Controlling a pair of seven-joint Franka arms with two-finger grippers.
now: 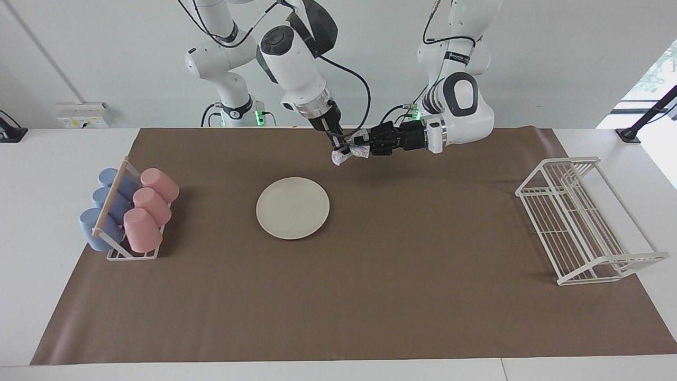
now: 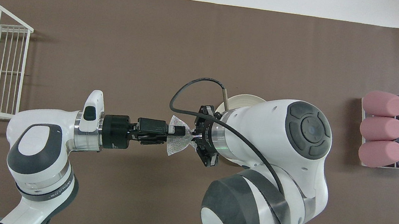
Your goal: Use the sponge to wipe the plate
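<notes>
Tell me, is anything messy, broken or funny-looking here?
Nothing is spilled or broken. The one odd sight: the sponge hangs in the air, pinched and crumpled between the right gripper and the left gripper, above the mat. The plate lies flat and bare.

Bare brown mat (image 1: 402,275) all around the plate (image 1: 292,207), open to approach from above. Cup rack (image 1: 129,211) at the right arm's end, wire rack (image 1: 582,222) at the left arm's end, both well apart from the plate.
</notes>
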